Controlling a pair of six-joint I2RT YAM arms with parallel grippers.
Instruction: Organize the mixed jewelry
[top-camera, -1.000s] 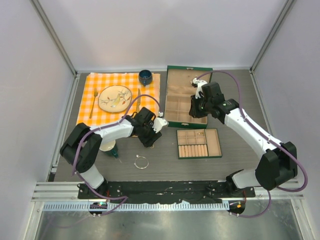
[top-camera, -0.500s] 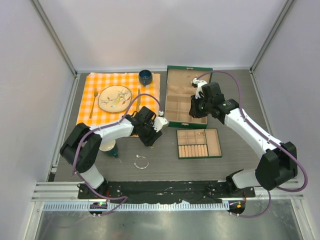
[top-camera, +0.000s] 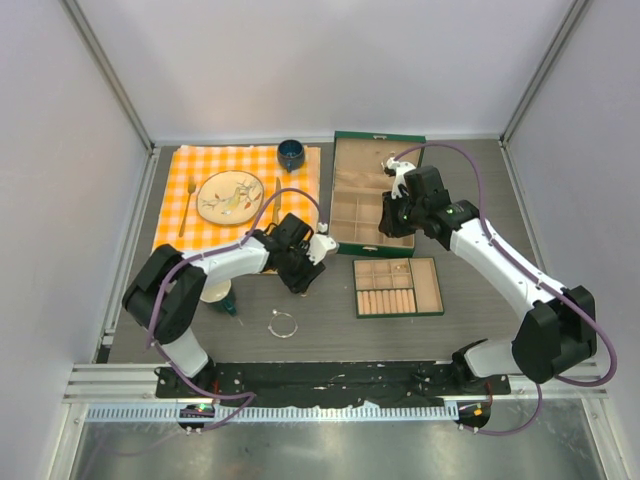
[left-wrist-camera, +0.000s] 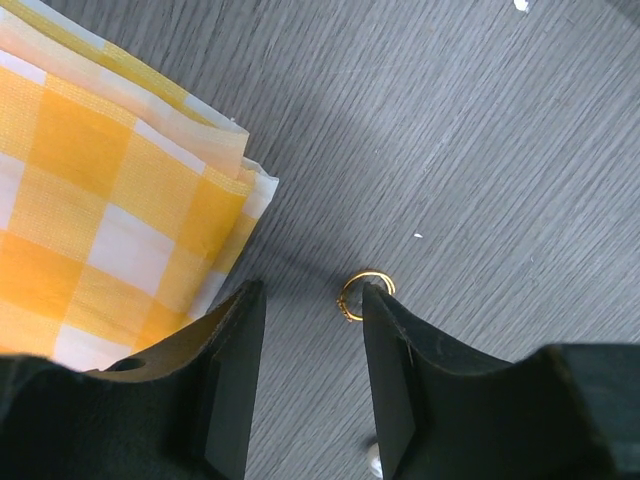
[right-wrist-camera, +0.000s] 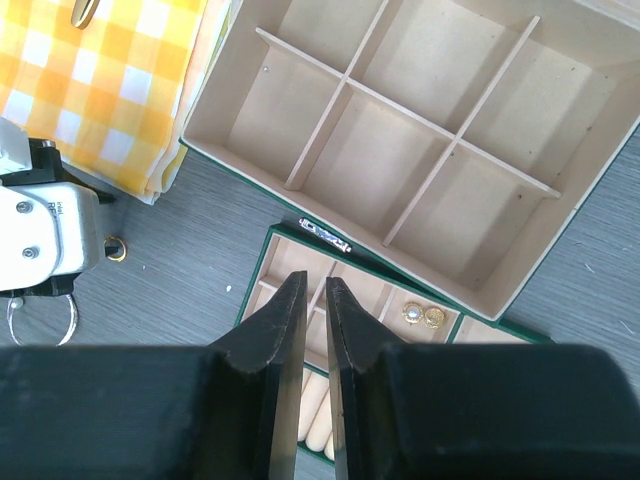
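Left gripper (left-wrist-camera: 308, 298) jaws open; gold ring (left-wrist-camera: 362, 292) between them, partly hidden behind finger. Right gripper (right-wrist-camera: 313, 285) jaws near-closed, empty.

The table (top-camera: 330, 330) is dark grey with a wood grain, and at its ten o'clock lies an orange-and-white checked cloth (top-camera: 300, 175) with a cream plate (top-camera: 230, 196) in a sprig pattern, a gold fork (top-camera: 187, 205) and a dark blue-green cup (top-camera: 291, 153). The box (top-camera: 378, 136) and tray (top-camera: 399, 315) are green outside, beige inside — two gold studs (right-wrist-camera: 422, 316) show in the tray. The ring (left-wrist-camera: 365, 293) is gold, the wire bangle (top-camera: 283, 324) at six o'clock silver.
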